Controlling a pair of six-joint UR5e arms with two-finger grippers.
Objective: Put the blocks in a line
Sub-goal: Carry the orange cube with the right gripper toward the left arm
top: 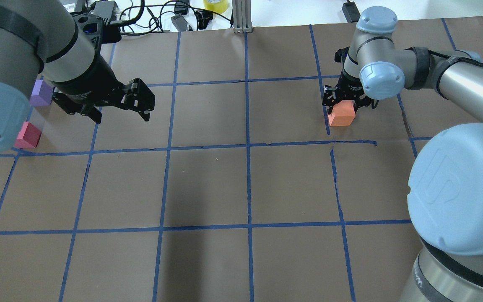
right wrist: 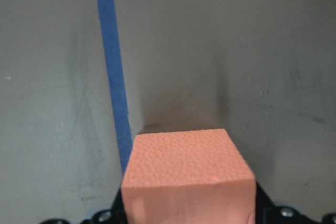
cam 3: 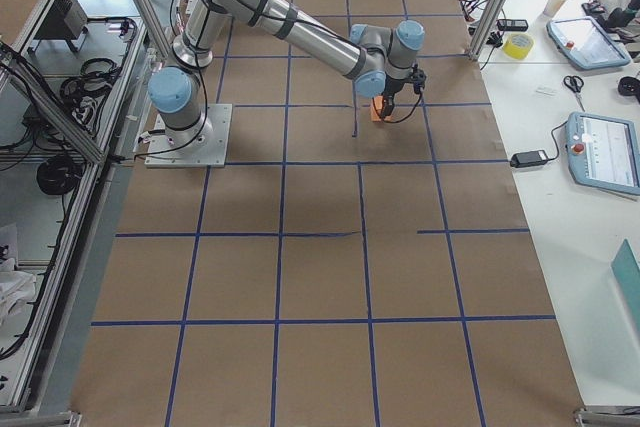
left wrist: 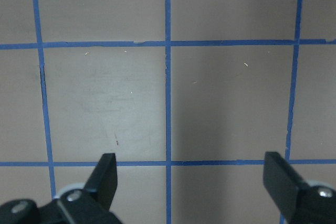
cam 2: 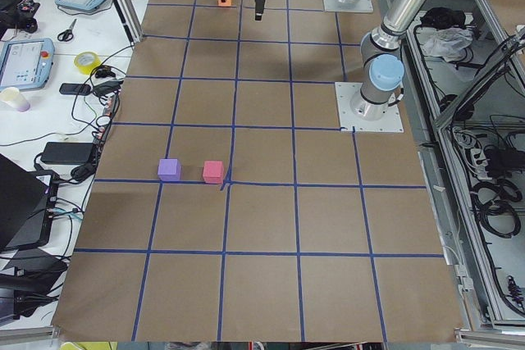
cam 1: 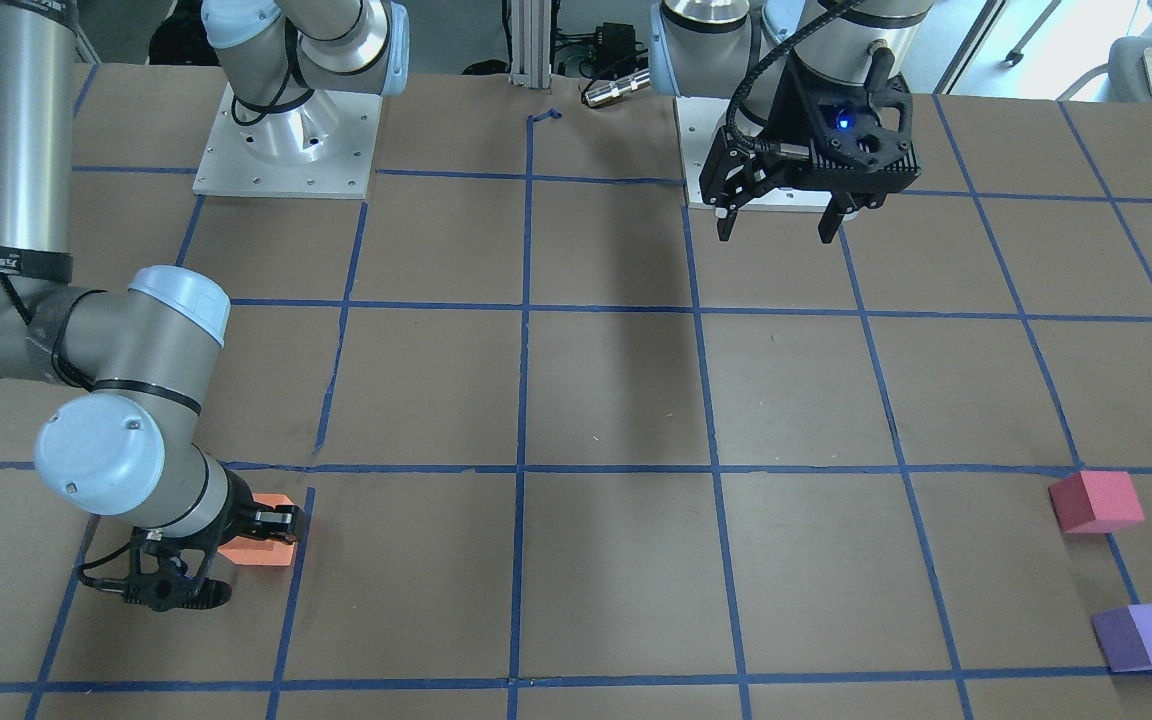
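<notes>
My right gripper (top: 345, 105) is closing on the orange block (top: 342, 114), low at the table beside a blue tape line. The block fills the bottom of the right wrist view (right wrist: 186, 177) and hides the fingers there; it also shows in the front view (cam 1: 261, 548). The pink-red block (cam 1: 1096, 500) and the purple block (cam 1: 1146, 637) sit close together at the far left end of the table, and both also show in the overhead view, pink-red (top: 27, 135) and purple (top: 41, 93). My left gripper (cam 1: 781, 225) is open and empty, hovering above the table away from them.
The table is brown paper with a blue tape grid (top: 247, 144). The arms' metal base plates (cam 1: 286, 150) sit at the robot's edge. An aluminium post (top: 241, 16), cables and a yellow tape roll (top: 215, 5) lie past the far edge.
</notes>
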